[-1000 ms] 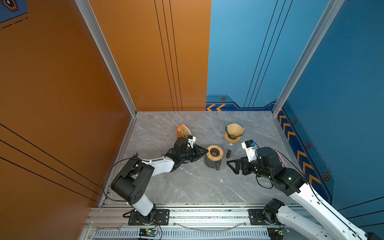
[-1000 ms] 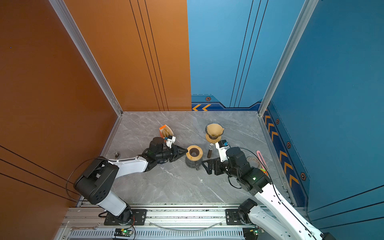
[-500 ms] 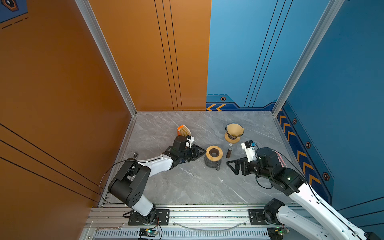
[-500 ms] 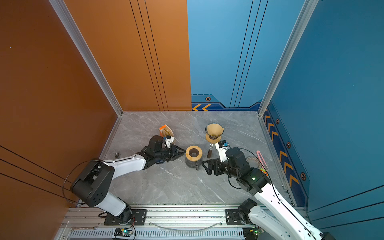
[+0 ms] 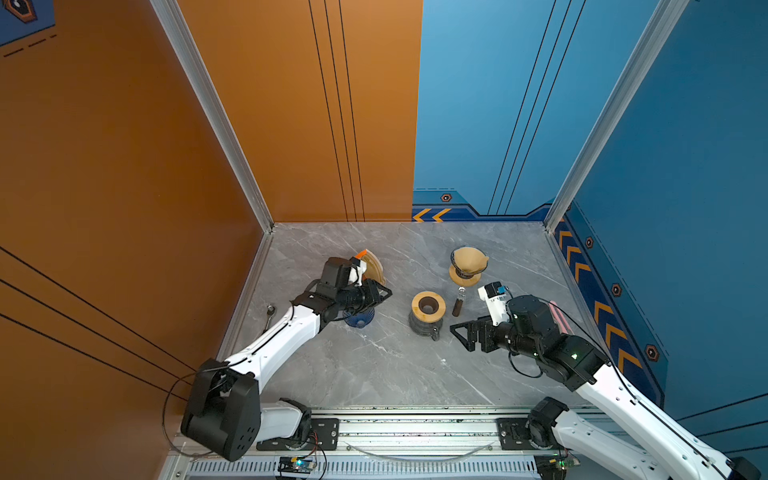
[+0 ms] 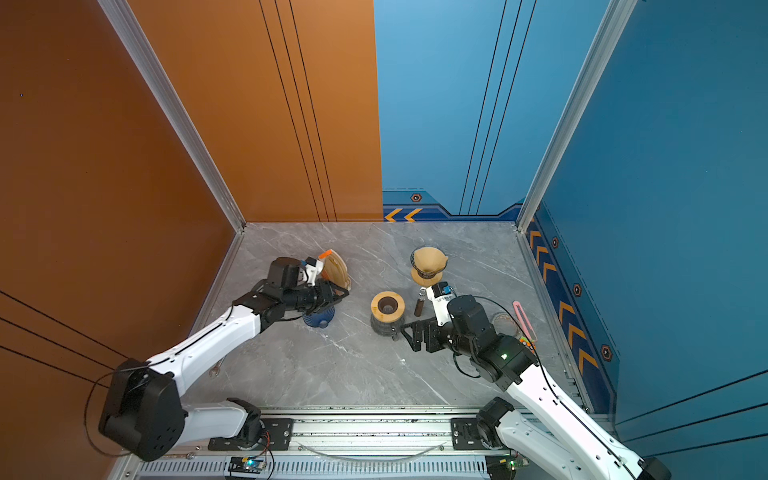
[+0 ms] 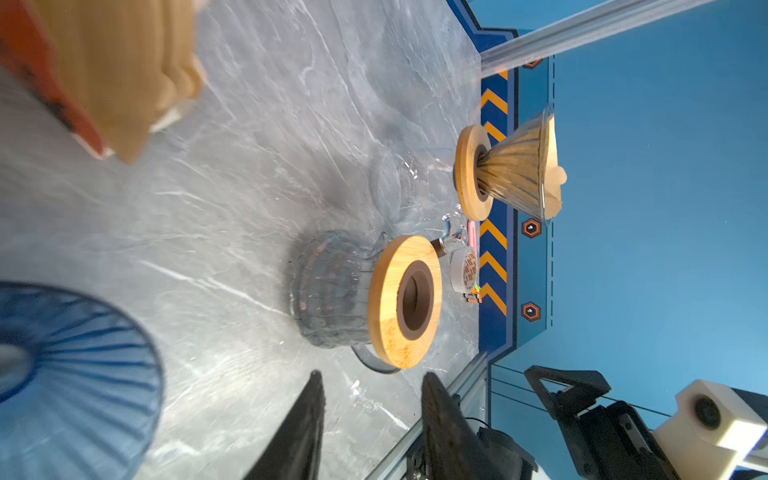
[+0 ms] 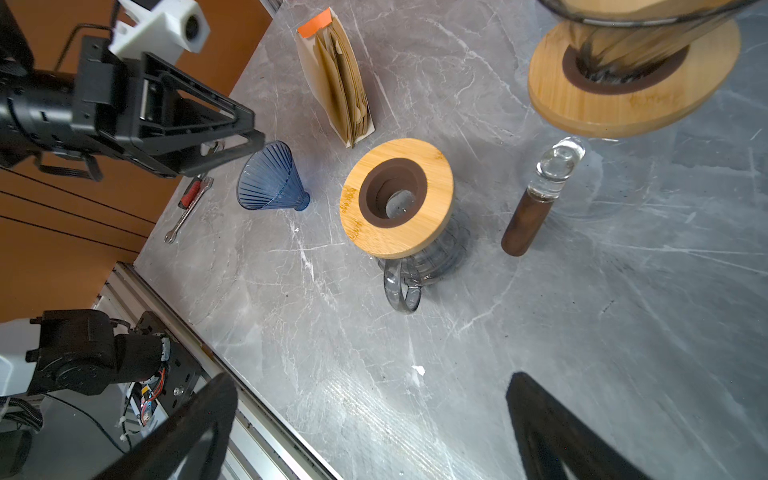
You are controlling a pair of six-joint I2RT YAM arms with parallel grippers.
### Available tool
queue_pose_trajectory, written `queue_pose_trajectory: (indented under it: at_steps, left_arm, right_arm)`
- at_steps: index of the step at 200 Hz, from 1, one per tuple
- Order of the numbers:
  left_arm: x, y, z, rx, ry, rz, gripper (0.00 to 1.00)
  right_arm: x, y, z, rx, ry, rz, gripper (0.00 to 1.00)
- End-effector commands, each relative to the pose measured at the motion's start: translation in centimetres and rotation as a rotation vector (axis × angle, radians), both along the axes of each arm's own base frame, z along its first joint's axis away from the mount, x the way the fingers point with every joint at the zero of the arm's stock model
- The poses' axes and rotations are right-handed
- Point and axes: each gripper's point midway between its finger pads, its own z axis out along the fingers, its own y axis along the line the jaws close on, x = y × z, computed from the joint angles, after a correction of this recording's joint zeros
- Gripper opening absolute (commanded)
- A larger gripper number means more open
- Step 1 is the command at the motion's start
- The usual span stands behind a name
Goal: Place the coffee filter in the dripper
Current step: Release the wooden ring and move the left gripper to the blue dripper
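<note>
in both top views the left gripper hangs left of centre over the grey marble table. its jaws stand apart with nothing between them, which the left wrist view confirms. just below it in the frame, partly hidden by the gripper's body, a blue dripper rests on the table. just above it stands an upright white holder packed with brown coffee filters, marked with an orange tab. at centre sits a glass server capped by a bamboo ring. a brown stopper with a clear knob lies just to its right. further up and right, a smoky glass dripper stands on its own bamboo collar, and a paper filter is seated inside it, its edge poking past the rim. the right gripper sits low at the right of centre, near the server's handle without touching it. its jaws are spread wide and empty. a wrench lies by the table's left edge.
</note>
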Motion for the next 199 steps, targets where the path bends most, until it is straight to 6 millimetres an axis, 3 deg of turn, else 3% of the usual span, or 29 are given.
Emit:
queue_pose_trajectory:
  at_steps: [1, 34, 78, 127, 199]
  left_arm:
    - [-2.1, 3.8, -0.8, 0.134, 0.057, 0.028, 0.40]
    - [-4.1, 7.9, -1.3, 0.213, 0.106, 0.097, 0.40]
    - [-5.8, 11.1, -3.9, 0.340, 0.186, 0.150, 0.40]
    - [-5.0, 11.2, -5.9, 0.357, 0.236, 0.151, 0.39]
    - [-3.4, 11.2, -7.5, 0.365, 0.252, 0.164, 0.39]
  right_arm:
    - [0.3, 0.4, 0.1, 0.001, -0.015, 0.005, 1.00]
    - [-0.1, 1.9, 0.3, 0.030, -0.006, 0.065, 1.00]
    - [0.1, 3.7, 0.8, 0.011, -0.026, 0.105, 1.00]
    - [0.1, 4.7, 0.8, -0.015, -0.036, 0.130, 1.00]
    - [-0.1, 4.3, 0.0, -0.039, -0.034, 0.122, 1.00]
